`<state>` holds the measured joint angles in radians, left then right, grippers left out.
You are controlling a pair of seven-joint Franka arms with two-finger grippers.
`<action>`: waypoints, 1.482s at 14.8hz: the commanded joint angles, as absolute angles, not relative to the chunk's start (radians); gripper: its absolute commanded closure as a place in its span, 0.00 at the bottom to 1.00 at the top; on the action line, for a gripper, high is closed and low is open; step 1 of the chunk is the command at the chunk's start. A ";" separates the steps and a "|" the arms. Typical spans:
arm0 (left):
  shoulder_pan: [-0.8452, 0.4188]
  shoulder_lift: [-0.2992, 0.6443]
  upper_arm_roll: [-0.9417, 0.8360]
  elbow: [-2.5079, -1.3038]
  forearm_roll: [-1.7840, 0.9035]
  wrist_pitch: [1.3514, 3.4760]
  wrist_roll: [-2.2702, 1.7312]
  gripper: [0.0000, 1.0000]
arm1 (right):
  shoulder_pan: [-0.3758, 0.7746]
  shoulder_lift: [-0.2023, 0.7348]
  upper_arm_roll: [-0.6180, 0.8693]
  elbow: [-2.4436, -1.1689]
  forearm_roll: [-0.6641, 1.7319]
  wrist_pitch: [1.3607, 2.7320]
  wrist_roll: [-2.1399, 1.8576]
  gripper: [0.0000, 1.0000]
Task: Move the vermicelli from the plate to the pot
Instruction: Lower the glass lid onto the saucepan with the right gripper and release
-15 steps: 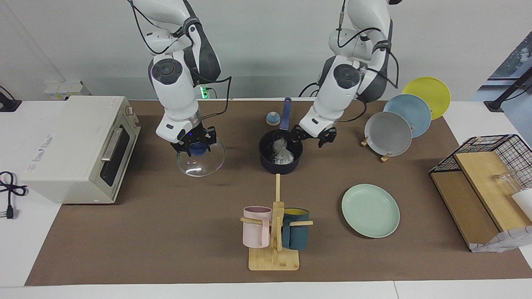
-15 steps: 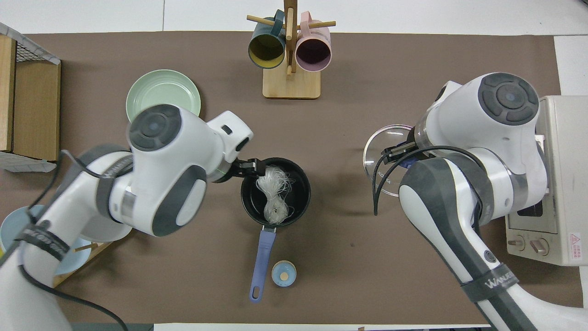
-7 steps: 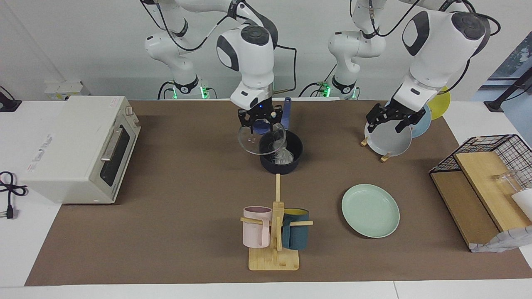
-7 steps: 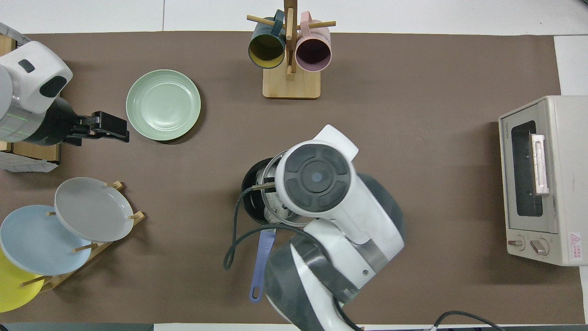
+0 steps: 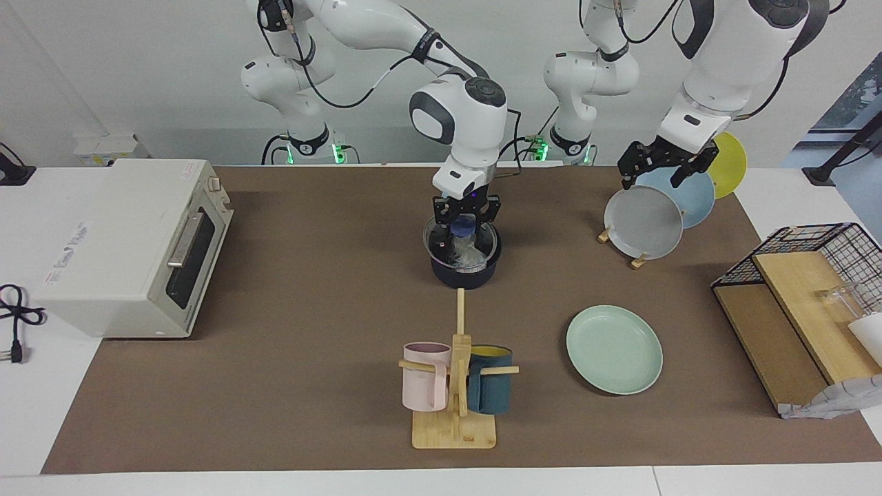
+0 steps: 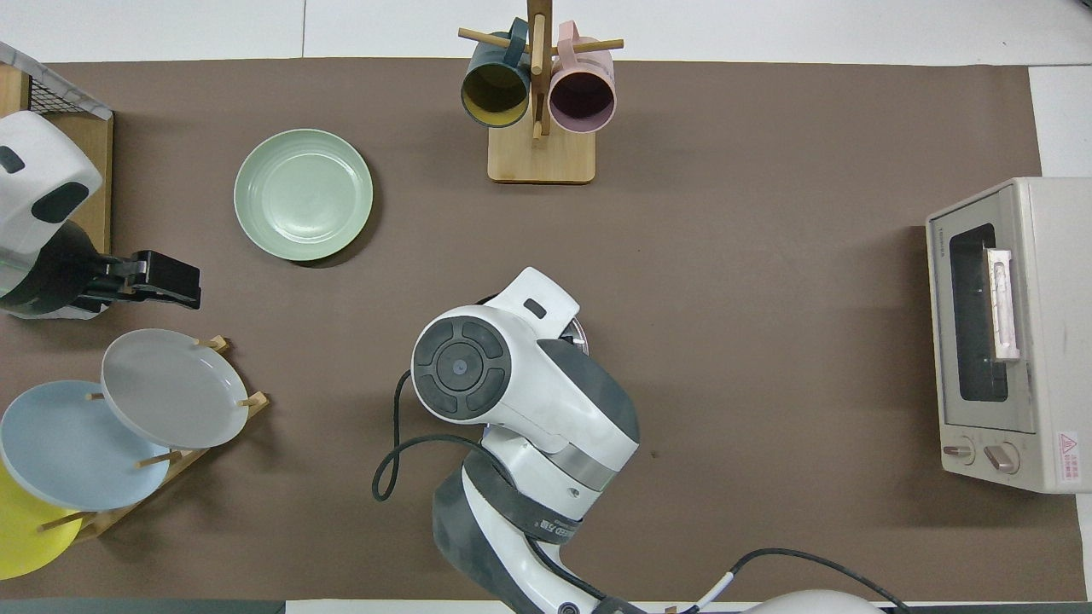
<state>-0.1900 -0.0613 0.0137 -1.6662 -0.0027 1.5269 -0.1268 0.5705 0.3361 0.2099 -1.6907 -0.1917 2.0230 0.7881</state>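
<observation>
The dark navy pot (image 5: pixel 463 275) stands mid-table with the white vermicelli (image 5: pixel 466 257) inside, seen through a glass lid (image 5: pixel 441 242) held just above its rim. My right gripper (image 5: pixel 466 210) is straight above the pot, shut on the lid's blue knob (image 5: pixel 466 224). In the overhead view the right arm covers the pot except a sliver of rim (image 6: pixel 583 334); the handle is hidden. The mint-green plate (image 5: pixel 614 349) lies empty, farther from the robots toward the left arm's end, and also shows in the overhead view (image 6: pixel 303 194). My left gripper (image 5: pixel 660 167) hangs open and empty over the plate rack.
A wooden rack (image 5: pixel 637 260) holds grey (image 5: pixel 643 222), light blue (image 5: pixel 689 196) and yellow (image 5: pixel 732 162) plates. A mug tree (image 5: pixel 455 386) with pink and teal mugs stands farther from the robots than the pot. A toaster oven (image 5: pixel 131 244) and a wire basket (image 5: pixel 820 255) sit at the table's ends.
My right gripper carried the glass lid from beside the oven to the pot and is lowering it toward the rim. My left gripper left the pot and rose over the plate rack.
</observation>
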 commanded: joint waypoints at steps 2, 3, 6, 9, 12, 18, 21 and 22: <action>-0.186 -0.120 0.008 -1.756 0.025 1.532 -0.115 0.00 | 0.560 0.342 0.212 -1.663 -0.199 2.031 0.808 0.68; -0.175 -0.117 0.006 -1.755 0.025 1.540 -0.114 0.00 | 0.560 0.345 0.212 -1.664 -0.196 2.037 0.811 0.68; -0.156 -0.092 -0.002 -1.721 0.025 1.585 -0.101 0.00 | 0.561 0.348 0.212 -1.664 -0.175 2.043 0.844 0.68; -0.130 -0.043 -0.006 -1.633 0.012 1.528 -0.101 0.00 | 0.557 0.348 0.213 -1.667 -0.143 2.043 0.844 0.68; -0.117 -0.037 -0.021 -1.631 0.012 1.499 -0.101 0.00 | 0.557 0.348 0.213 -1.672 -0.140 2.043 0.842 0.67; -0.121 -0.041 -0.023 -1.632 0.006 1.483 -0.100 0.00 | 0.566 0.365 0.213 -1.671 -0.138 2.065 0.845 0.65; -0.117 -0.040 -0.011 -1.617 -0.072 1.500 -0.107 0.00 | 0.566 0.367 0.213 -1.671 -0.138 2.069 0.847 0.63; -0.117 -0.040 -0.012 -1.617 -0.071 1.497 -0.107 0.00 | 0.565 0.365 0.213 -1.672 -0.138 2.071 0.847 0.61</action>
<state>-0.1355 -0.0526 -0.0056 -1.6481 -0.0464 1.5137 -0.1147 0.5704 0.3588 0.2085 -1.6789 -0.1566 2.0547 0.8306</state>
